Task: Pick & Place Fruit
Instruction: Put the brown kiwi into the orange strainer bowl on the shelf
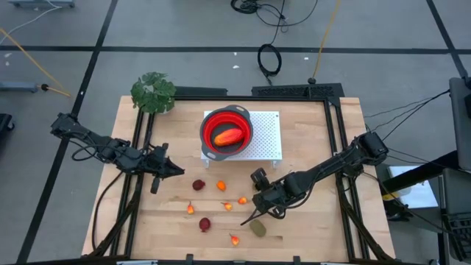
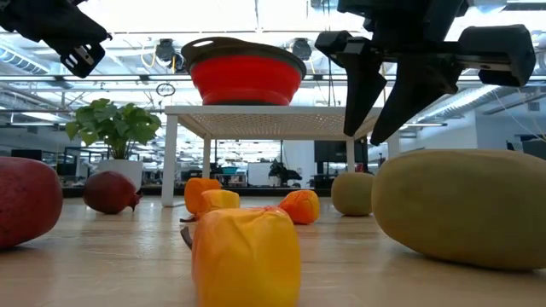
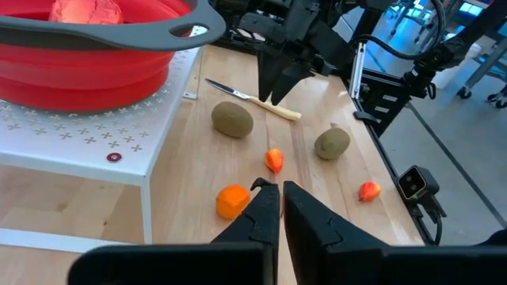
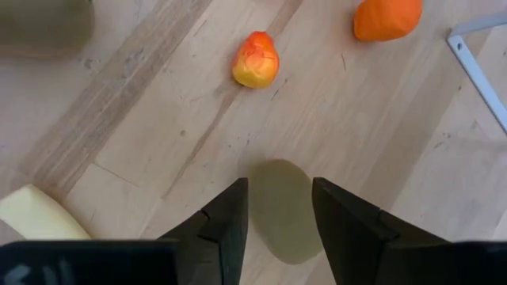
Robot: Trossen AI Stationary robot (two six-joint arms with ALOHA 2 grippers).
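One olive-brown oval (image 4: 281, 207) lies directly below the right gripper (image 4: 277, 214), showing in the gap between its two parted, empty fingers in the right wrist view. The fingers stand on either side of the fruit's narrow width, and its long axis runs roughly along the slot between them, so a straight drop looks like the move that would seat it. The tips hang a few centimetres above the fruit. The second olive-brown oval (image 1: 257, 228) sits nearer the table's front edge. The red bowl (image 1: 227, 132) on its white stand (image 1: 268, 136) already holds the elongated piece (image 1: 228, 136). The left gripper (image 1: 175, 170), fingers nearly together and empty, waits beside a dark red fruit (image 1: 198, 185), well apart from the ovals, so the right arm is plainly the nearer.
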